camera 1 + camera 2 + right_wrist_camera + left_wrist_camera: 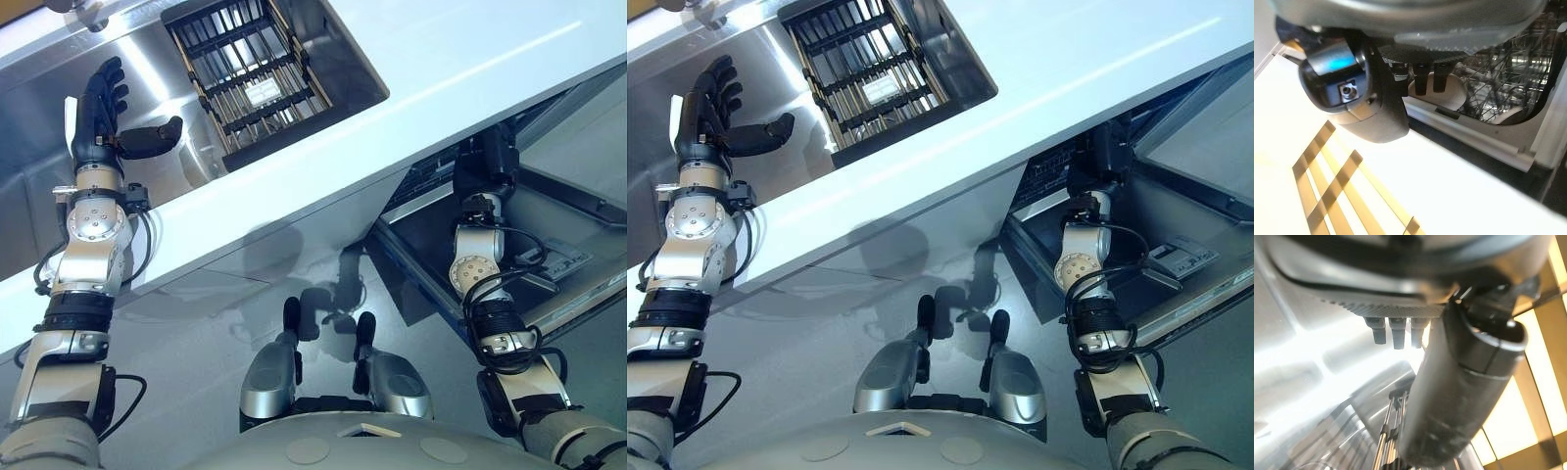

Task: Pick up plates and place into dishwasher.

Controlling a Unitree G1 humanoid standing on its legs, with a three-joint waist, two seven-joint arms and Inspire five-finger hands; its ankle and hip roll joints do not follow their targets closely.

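My left hand (101, 110) is raised over the steel sink (29, 186), open, with straight fingers and the thumb (1464, 382) spread; it holds nothing. A black dish rack (250, 69) sits in the sink to its right, and I see no plate in it. My right hand (485, 157) reaches under the counter into the open dishwasher (431, 220). In the right wrist view its fingers (1427, 81) are straight, just short of a cream plate (1452, 98) standing in the wire rack (1498, 63). The edge of a second plate (1511, 116) shows beside it.
A white counter (441, 69) runs diagonally between the sink and the dishwasher. The lowered dishwasher door (558, 259) lies beside my right arm. Grey floor (196, 343) lies below the counter front.
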